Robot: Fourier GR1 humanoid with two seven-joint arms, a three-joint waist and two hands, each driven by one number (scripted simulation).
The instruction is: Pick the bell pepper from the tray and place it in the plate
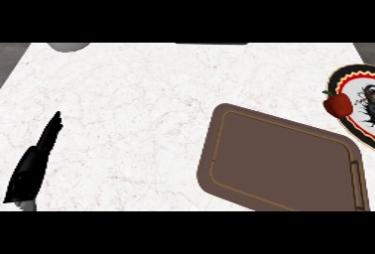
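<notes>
A red bell pepper (338,104) with a green stem lies on the left part of the patterned plate (356,79) at the right edge of the head view. The brown tray (282,161) sits at the lower right of the counter with nothing on it. My left hand (33,163) shows at the lower left with its fingers straight and pointing up, resting and holding nothing. My right hand is out of view.
White marble counter (147,99) fills the view. A grey round object (68,46) peeks in at the top left edge, and a dark strip (211,43) at the top middle. Grey floor shows at both upper corners.
</notes>
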